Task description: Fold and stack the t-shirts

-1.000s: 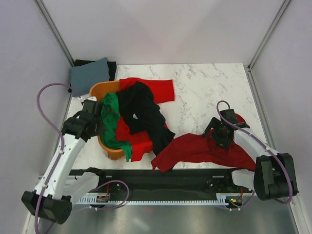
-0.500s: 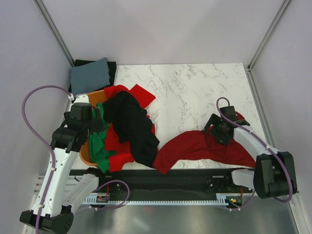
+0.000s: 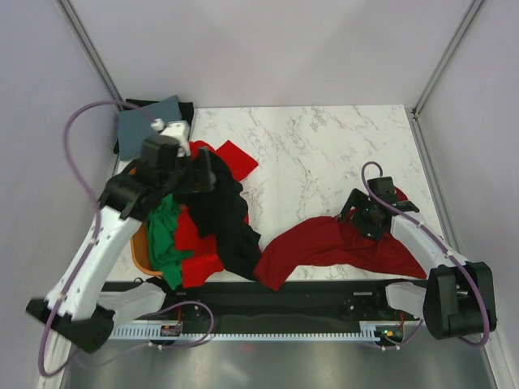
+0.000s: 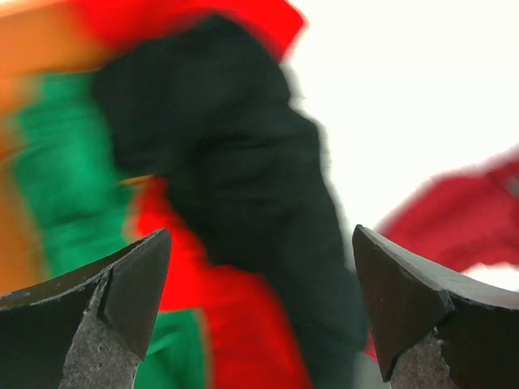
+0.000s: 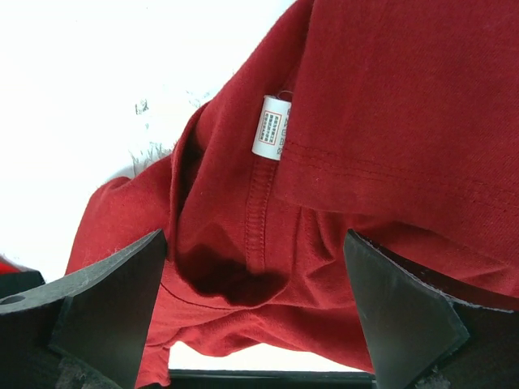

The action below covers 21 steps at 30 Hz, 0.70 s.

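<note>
White tag point(image 5: 271, 127), print unreadable, on dark red t-shirt point(image 5: 389, 121), twelve o'clock from spread right gripper point(image 5: 254, 239), left gripper point(image 4: 261, 229) also spread.

Dark red t-shirt point(image 3: 340, 247), plain, w/ white care label point(image 5: 271, 127) printed in red. Black t-shirt point(image 3: 223, 211), green t-shirt point(image 3: 165, 235), bright red t-shirt point(image 3: 231, 158): all plain. Tub point(image 3: 139, 255): orange. Table point(image 3: 324, 146): white marble, grey veins. Cloth point(image 3: 146, 123) at rear: slate grey. Left arm point(image 3: 97, 251) & right arm point(image 3: 413, 235): white w/ black joints; cables point(image 3: 79, 130) purple.
</note>
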Each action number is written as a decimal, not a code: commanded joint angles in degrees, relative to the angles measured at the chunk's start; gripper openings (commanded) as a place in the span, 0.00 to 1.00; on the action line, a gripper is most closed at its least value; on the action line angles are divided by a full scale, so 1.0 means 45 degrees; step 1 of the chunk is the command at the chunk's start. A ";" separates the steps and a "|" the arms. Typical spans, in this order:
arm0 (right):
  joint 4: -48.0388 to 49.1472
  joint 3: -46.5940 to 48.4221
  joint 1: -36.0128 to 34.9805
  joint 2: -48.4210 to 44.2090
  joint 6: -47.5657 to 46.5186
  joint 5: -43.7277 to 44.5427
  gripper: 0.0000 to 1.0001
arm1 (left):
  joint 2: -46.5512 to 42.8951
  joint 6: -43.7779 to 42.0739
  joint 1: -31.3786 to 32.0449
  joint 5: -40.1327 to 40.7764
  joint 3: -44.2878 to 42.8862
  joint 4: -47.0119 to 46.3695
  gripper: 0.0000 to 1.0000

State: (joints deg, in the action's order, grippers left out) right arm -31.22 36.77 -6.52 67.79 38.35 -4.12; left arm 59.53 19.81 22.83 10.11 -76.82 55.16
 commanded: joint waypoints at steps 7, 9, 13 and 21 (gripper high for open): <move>-0.0385 -0.0125 0.0024 -0.0552 -0.0396 -0.0061 0.98 | 0.6534 0.2609 0.3989 -0.2986 -0.1954 -0.2353 1.00; -0.0580 -0.0145 0.0005 -0.0767 -0.0436 -0.0003 0.98 | 0.7179 0.2299 0.3989 -0.2972 -0.1430 -0.2335 1.00; -0.0952 -0.0125 0.0024 -0.1118 -0.0709 0.0231 0.98 | 0.5979 0.1731 0.3386 -0.2402 0.0854 -0.2276 1.00; -0.0679 -0.0146 0.0024 -0.0768 -0.0651 -0.0060 0.98 | 0.0369 -0.0766 -0.2782 -0.2931 0.4554 -0.1380 1.00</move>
State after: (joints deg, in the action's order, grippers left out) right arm -34.72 36.01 -6.52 63.75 35.94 -4.16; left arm 67.99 24.21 18.76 -4.73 -56.97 43.33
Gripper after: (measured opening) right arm 0.982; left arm 0.993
